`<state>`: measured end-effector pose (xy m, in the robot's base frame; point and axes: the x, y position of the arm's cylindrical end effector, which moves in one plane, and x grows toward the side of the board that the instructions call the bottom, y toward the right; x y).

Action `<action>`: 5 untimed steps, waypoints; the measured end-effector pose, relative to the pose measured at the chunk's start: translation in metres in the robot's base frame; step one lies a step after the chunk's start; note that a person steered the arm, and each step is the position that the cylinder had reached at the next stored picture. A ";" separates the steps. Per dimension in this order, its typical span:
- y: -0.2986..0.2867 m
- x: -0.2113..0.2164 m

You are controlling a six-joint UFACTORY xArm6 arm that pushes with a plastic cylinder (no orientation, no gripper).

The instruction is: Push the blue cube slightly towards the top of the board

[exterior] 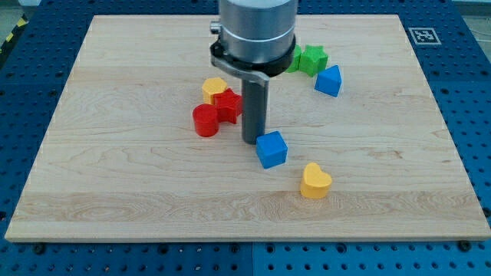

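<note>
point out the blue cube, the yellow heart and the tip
blue cube (271,149), camera view, on its top face
yellow heart (315,181), camera view, on its top face
tip (253,142), camera view, on the rod's very end

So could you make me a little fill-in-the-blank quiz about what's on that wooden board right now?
1. My tip sits just to the view's ____ of the blue cube.
2. The heart-shaped block nearest the view's bottom is ____.
3. The red star touches a red cylinder and a ____ block.

Missing words: left; yellow; yellow
</note>
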<state>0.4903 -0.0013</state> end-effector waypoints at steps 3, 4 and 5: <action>0.006 0.076; 0.008 0.078; 0.014 0.078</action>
<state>0.5681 0.0125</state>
